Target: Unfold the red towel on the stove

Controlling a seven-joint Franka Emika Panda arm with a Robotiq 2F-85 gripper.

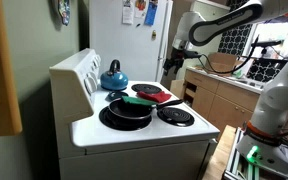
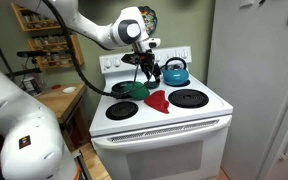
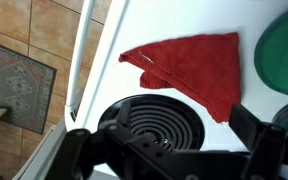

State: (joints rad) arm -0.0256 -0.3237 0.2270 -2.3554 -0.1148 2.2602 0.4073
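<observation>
The claw (image 2: 141, 64) is hovering, jaws apart, near the red towel (image 3: 189, 65); pinching both layers risks dragging it folded across the stove (image 3: 99, 70).

Both exterior views face the stove (image 1: 144, 137) from opposite sides; wrist view looks down closely.

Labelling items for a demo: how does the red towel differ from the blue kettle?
The red towel is dark red cloth; the blue kettle is glossy blue. The towel lies flat, folded into a rough triangle; the kettle stands upright. The towel sits mid-stove; the kettle is at the back. Both rest on the white stove.
</observation>
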